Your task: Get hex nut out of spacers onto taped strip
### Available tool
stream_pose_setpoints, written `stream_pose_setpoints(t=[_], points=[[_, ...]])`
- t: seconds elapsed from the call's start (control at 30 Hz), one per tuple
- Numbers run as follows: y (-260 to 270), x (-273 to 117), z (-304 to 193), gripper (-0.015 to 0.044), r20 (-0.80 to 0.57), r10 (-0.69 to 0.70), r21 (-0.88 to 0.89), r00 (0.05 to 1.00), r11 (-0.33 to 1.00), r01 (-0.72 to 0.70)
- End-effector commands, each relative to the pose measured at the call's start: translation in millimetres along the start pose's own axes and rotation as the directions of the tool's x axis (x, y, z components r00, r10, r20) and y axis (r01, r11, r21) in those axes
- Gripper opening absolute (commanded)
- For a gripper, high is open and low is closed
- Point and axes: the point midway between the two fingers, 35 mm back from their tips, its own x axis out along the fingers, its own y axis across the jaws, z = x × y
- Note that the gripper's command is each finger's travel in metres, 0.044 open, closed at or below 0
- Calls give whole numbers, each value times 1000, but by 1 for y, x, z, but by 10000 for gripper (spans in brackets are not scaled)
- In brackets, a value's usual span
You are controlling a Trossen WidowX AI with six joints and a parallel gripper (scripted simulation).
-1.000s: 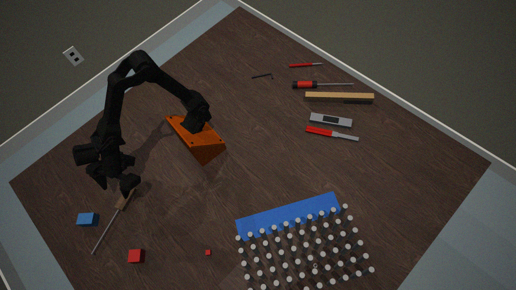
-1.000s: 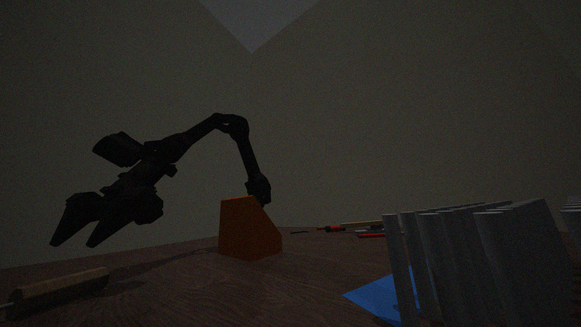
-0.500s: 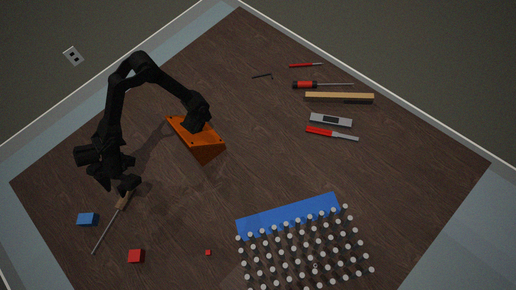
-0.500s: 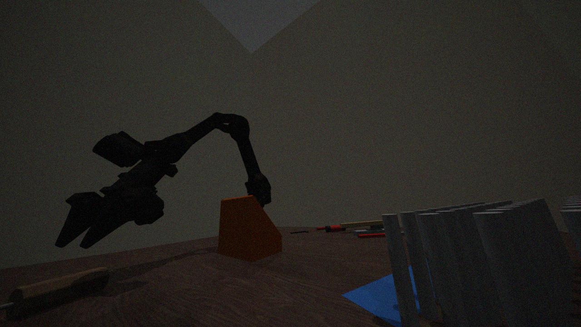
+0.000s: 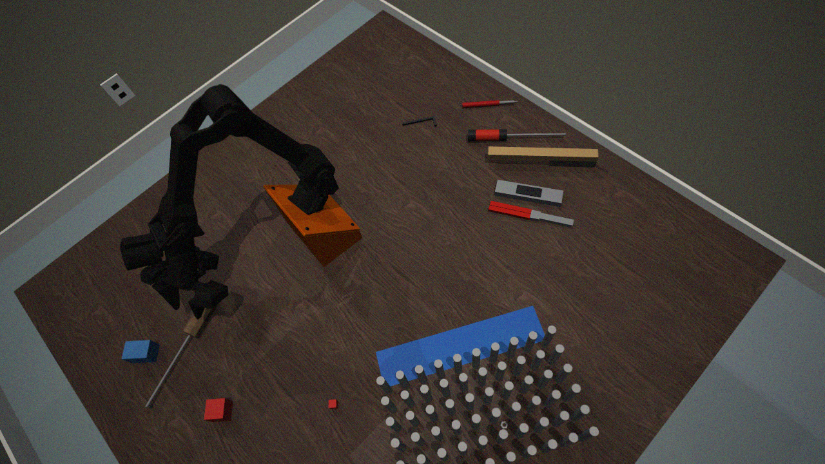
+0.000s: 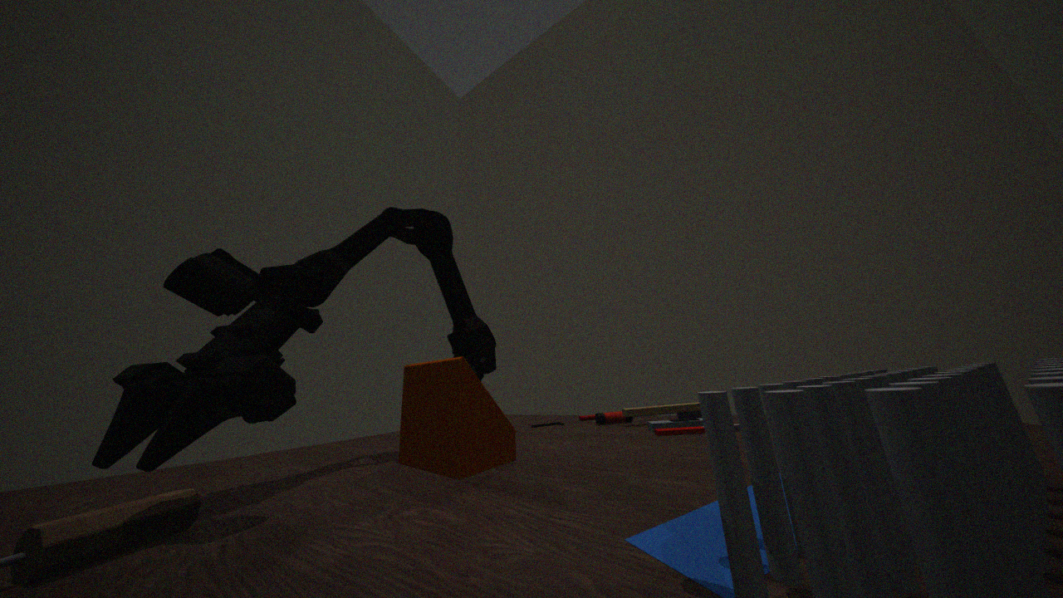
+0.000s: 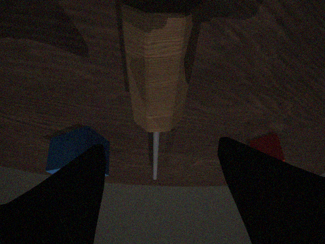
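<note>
Two fingers (image 5: 188, 313) (image 6: 122, 468) partly open, holding nothing, above a wooden handle (image 5: 197, 324) (image 6: 111, 524) (image 7: 159, 74)

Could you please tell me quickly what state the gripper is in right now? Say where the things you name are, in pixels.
Gripper (image 5: 189, 312) (image 6: 120, 468) (image 7: 162, 149): open, holding nothing, above the wooden-handled tool (image 5: 196, 325) (image 6: 111, 520) (image 7: 159, 78).

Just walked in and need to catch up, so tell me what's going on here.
The robot's open gripper hovers above the wooden-handled tool, holding nothing. It looks about to pick it up. The hex nut lies among the standing spacers, off the blue strip.
</note>
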Motion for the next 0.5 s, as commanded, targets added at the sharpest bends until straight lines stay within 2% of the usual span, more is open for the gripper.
stream_pose_setpoints(t=[0.0, 0.47], points=[[0, 6, 5, 280, 4, 1, 3, 1000, 1000, -1], [0, 25, 18, 280, 4, 1, 3, 1000, 1000, -1]])
